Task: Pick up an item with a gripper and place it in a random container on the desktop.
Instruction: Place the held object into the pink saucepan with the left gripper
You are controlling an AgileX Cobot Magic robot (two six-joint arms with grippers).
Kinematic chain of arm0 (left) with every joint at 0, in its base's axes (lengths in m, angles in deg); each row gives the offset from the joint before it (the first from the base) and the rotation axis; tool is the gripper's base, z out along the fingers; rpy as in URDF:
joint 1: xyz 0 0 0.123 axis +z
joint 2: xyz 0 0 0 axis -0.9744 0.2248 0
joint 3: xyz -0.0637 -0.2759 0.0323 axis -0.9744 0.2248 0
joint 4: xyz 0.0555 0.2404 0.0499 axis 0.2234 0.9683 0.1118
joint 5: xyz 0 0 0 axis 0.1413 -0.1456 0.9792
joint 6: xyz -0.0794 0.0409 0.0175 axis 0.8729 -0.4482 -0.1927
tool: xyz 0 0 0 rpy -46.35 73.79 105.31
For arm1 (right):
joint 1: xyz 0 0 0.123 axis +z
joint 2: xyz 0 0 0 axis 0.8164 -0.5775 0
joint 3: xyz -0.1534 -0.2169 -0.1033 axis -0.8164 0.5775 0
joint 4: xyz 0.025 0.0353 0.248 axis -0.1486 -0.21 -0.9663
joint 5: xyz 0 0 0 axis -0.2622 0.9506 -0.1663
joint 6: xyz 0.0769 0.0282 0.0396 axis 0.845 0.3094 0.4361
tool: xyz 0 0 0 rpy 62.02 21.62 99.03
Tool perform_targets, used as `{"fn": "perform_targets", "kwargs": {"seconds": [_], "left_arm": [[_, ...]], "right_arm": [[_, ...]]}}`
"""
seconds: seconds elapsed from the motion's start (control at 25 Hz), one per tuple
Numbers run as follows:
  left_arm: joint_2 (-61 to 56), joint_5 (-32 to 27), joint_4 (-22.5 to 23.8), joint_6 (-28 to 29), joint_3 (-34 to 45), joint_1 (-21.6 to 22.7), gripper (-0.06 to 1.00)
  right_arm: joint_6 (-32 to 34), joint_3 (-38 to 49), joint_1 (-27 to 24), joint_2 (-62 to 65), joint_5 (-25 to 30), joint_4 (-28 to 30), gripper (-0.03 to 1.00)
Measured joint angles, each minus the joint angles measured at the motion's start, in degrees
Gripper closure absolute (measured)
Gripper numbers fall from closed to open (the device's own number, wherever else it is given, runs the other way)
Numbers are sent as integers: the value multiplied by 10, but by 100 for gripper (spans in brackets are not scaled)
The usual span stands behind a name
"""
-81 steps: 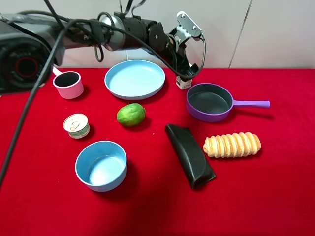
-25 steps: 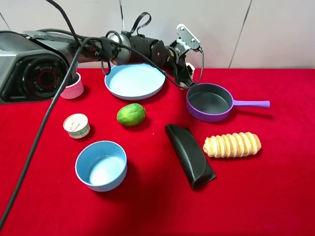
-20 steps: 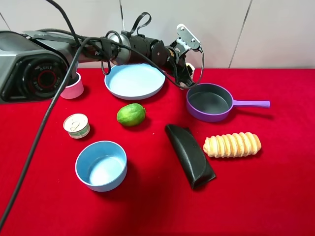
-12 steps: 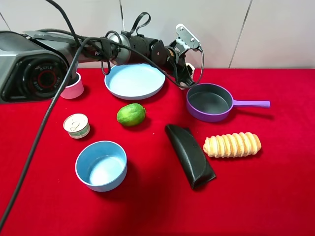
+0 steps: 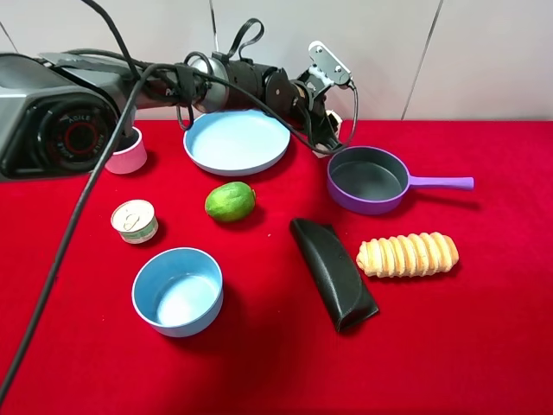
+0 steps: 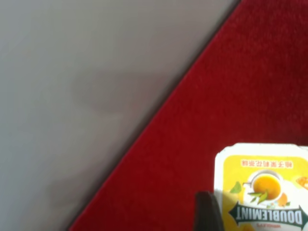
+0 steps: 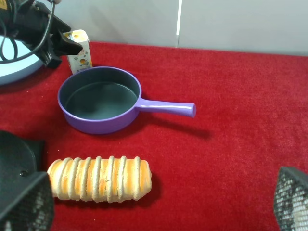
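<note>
Jaws of the left gripper (image 5: 333, 126) sit at the carton (image 7: 79, 52). One dark finger (image 6: 208, 214) lies against its side and the other is out of sight, so I cannot tell whether they pinch it. Jaws of the right gripper (image 7: 159, 207) are spread wide, with its mesh pads (image 7: 24, 202) far apart over the cloth on the near side of the bread (image 7: 100, 178).

The carton stands slightly tilted at the far edge of the desktop (image 5: 484, 346), about midway along it. It is just behind the far-left rim of the purple pan (image 5: 371, 179), between that pan and the plate (image 5: 236, 141). Its foot is hidden by the pan's rim, so I cannot tell whether it touches the cloth. Its face shows a yellow panel with a teacup and the word DOUBLEMINT.

The saucepan (image 5: 128, 154) is near the far left corner, partly hidden by the left arm. It is well apart from the carton, with the plate between them. The lime (image 5: 230, 201) lies near the middle and the can (image 5: 134, 220) sits toward the left edge. The bowl (image 5: 177, 290) is toward the front left. The black pouch (image 5: 333, 272) lies front of centre, with the bread just beside it on the right.
</note>
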Motion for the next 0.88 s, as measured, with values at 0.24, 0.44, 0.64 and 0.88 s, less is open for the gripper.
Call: {"fn": "perform_targets", "kwargs": {"seconds": [0.24,0.44,0.64,0.88], "left_arm": [[-21,-34,0,0,0,8,47],[-40,-61,-1,0,0,19,47],[-70,-103,-1,0,0,26,47],[-101,-154,-1,0,0,28,47]], "right_arm": [[0,0,0,0,0,0,27],[0,0,0,0,0,0,27],[0,0,0,0,0,0,27],[0,0,0,0,0,0,27]]}}
